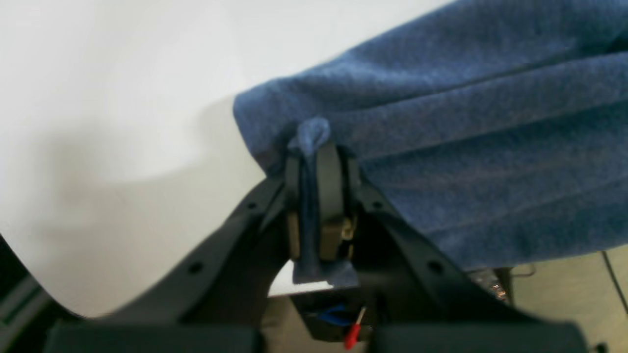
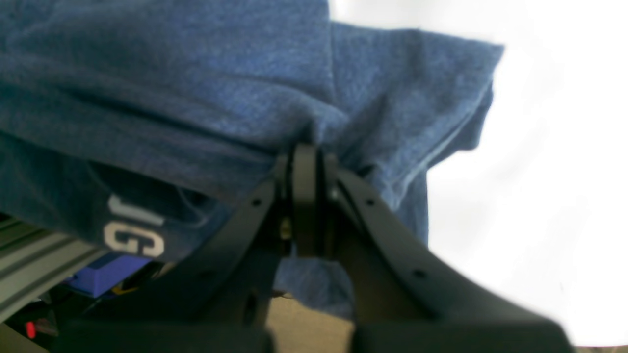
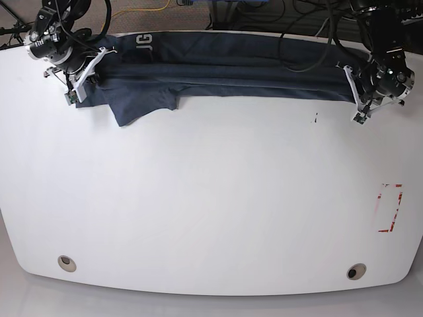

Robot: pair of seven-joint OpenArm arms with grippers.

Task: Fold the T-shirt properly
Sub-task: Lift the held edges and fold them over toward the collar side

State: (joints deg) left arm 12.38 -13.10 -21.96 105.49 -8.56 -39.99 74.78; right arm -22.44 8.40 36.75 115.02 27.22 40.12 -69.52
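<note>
base view looks down from overhead; 2 wrist views sit close behind each tool, sharing the t-shirt (image 3: 218, 69).

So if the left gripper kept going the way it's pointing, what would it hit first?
The left gripper is shut on the T-shirt, so it would push into more of that bunched cloth, then probably the white table; depth is unclear.

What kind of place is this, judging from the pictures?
Probably a robotics lab or test bench. A bare white table carries only a T-shirt, cables run along the far edge, and red tape marks sit on the tabletop.
</note>
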